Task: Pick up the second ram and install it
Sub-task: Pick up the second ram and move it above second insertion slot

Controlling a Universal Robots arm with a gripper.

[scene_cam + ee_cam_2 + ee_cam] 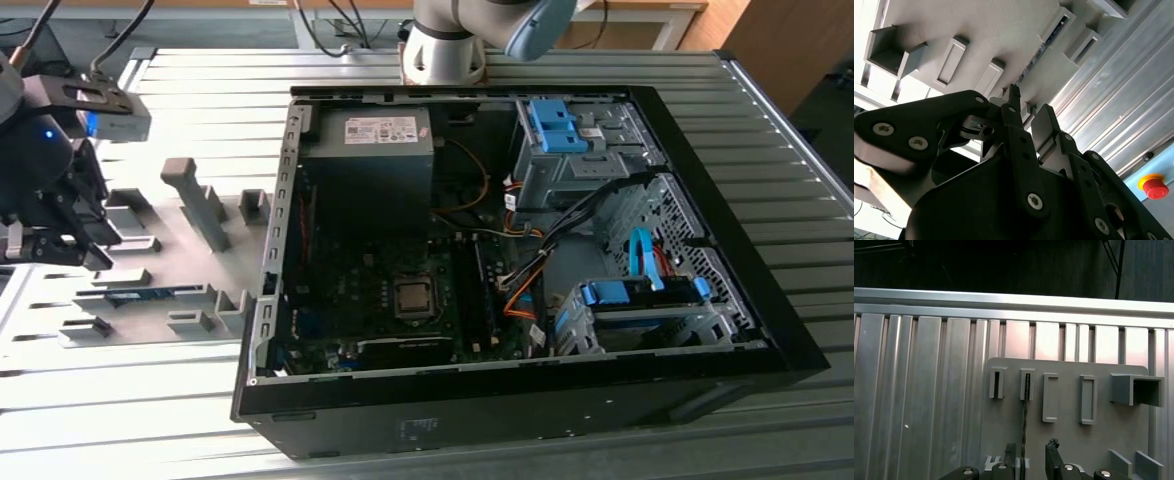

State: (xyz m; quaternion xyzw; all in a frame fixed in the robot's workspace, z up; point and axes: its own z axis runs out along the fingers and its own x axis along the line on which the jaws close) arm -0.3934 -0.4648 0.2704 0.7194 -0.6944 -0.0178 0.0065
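A ribbed metal table [200, 75] carries an open computer case [534, 405] and a grey fixture plate [187, 265].

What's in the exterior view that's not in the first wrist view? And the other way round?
Exterior view: the open computer case with its motherboard inside. First wrist view: the fingers up close, apart, with the thin second ram lined up between them. Both: the grey fixture plate holding that ram, on the ribbed metal table.

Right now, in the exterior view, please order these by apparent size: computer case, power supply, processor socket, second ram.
1. computer case
2. power supply
3. processor socket and second ram, unranked: the ram looks longer but far thinner.
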